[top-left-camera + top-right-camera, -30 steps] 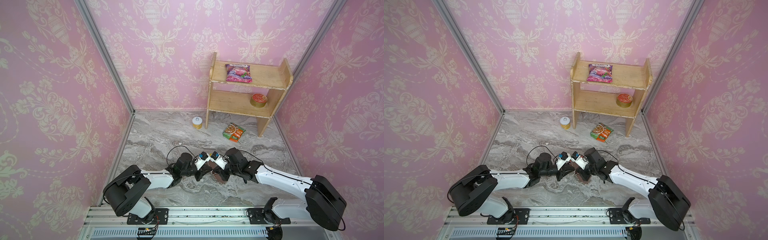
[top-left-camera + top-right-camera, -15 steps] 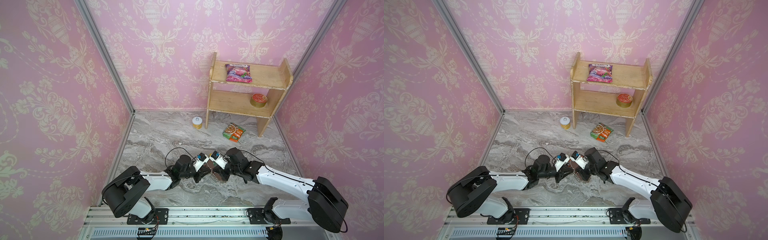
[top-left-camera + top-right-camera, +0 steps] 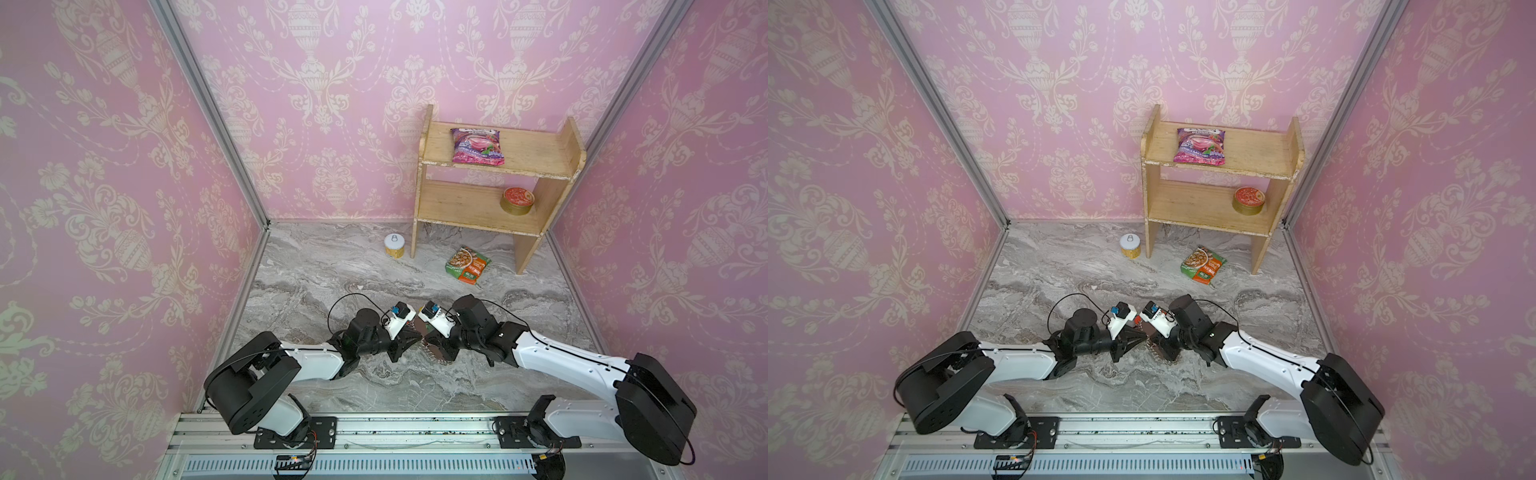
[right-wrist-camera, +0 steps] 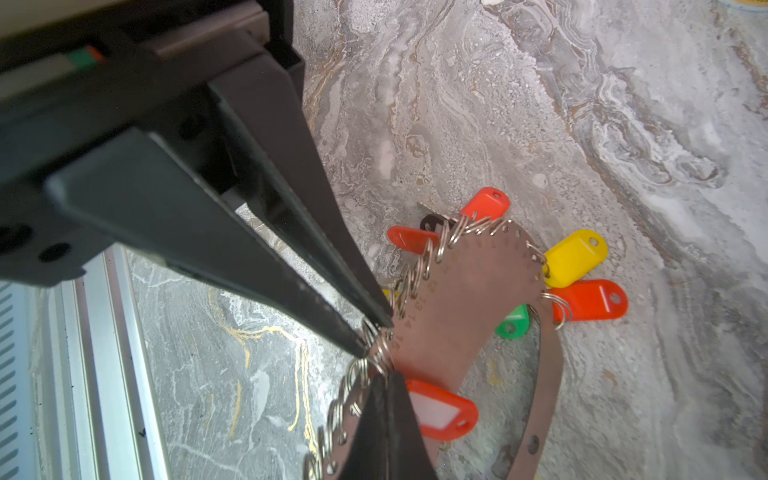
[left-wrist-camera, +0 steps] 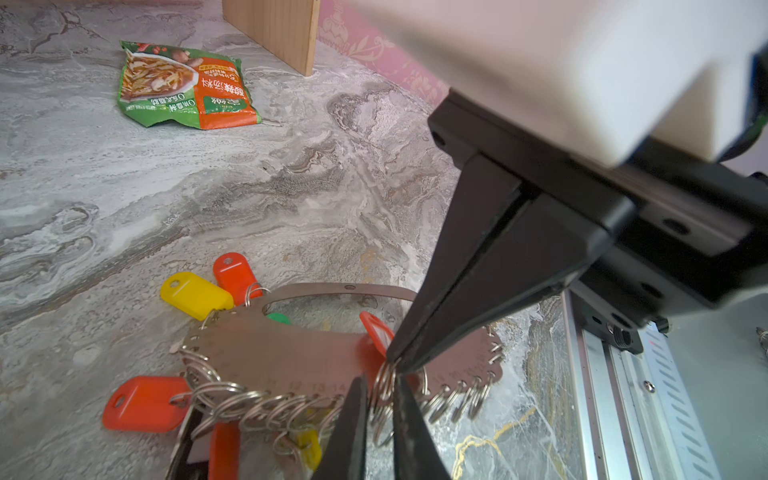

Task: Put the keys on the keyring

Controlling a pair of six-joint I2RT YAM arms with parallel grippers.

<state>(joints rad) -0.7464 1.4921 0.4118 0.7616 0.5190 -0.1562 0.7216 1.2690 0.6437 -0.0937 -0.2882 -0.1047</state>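
Keyring [image 5: 282, 353] sits close to the front edge of the table [image 3: 332, 266], about midway along it, just beyond the aluminium rail [image 3: 374, 432]. I see it as a grey-brown band loop with a row of small silver rings linked along its scalloped edge.

My left claw [image 5: 380, 382] is slightly open around some of those rings, with the wire showing in the narrow gap between its fingertips. My right claw [image 5: 392, 359] meets it tip to tip from the opposite side. It is clenched tight, pinching the same ringed edge just beside the left one.

Several keys [image 5: 143, 403] already hang from the rings and fan out on the marble around the band. I can make out orange-red tags, a yellow tag [image 5: 195, 295], a green tag [image 5: 278, 318] inside the loop and a black one [image 4: 432, 222].

Farther back, well apart from the claws, a green-and-orange noodle packet [image 3: 467, 270] lies flat on the table. A small pull-tab can [image 3: 395, 245] stands just beside the leg of the wooden shelf [image 3: 540, 166] in the far right corner. On the shelf, a round gold tin [image 3: 516, 200] rests on the lower board and a pink snack packet [image 3: 477, 145] on the top board.
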